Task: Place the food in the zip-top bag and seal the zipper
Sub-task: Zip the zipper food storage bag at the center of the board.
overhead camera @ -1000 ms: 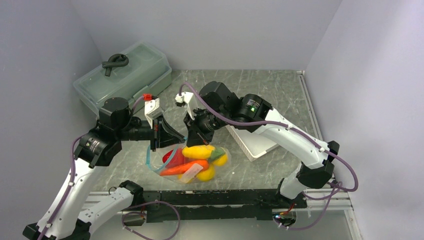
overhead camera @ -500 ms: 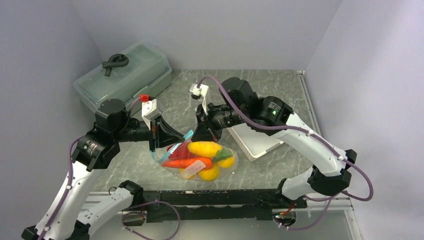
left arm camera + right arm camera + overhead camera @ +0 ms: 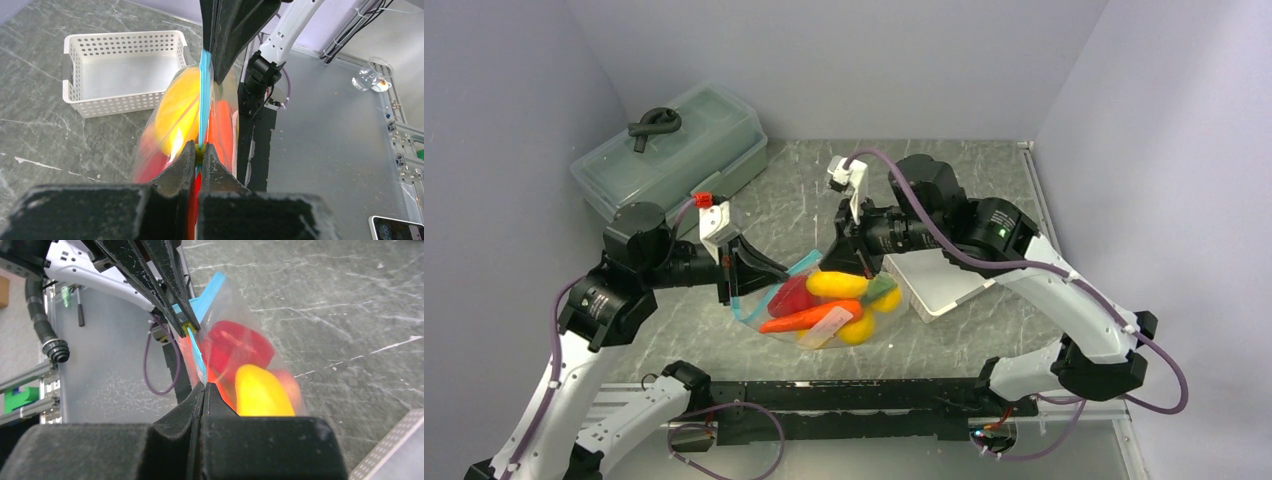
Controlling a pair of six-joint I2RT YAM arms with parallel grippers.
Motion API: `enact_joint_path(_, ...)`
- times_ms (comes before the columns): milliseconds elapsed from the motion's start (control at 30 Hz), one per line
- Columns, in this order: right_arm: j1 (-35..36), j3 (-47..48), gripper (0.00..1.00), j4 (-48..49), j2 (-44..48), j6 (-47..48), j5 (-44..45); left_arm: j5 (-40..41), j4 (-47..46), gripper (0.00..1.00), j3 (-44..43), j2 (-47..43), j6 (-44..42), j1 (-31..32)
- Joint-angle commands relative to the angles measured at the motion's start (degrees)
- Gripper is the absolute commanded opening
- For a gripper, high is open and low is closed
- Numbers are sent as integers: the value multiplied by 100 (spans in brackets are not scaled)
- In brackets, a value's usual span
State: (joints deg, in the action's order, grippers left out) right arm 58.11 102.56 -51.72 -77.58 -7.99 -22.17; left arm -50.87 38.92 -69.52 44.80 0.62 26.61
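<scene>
Zipper (image 3: 203, 95) spans left hand (image 3: 198, 146) to right hand (image 3: 204, 386).

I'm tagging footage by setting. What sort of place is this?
Probably a robotics lab test booth, not a kitchen: plain walls box in a marble-patterned table, a left arm and right arm stand on a rail, and the zip-top bag holds glossy toy food.
</scene>
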Motion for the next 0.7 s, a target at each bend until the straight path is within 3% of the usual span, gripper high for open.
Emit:
enact_joint_path(0, -124, 217, 0, 593, 641, 38, 640, 250, 709, 0, -152, -131, -263, -24)
enact_joint_path(667, -159, -474, 0, 1429, 1623, -107, 2645, 591, 1053, 0, -179, -318, -339, -25)
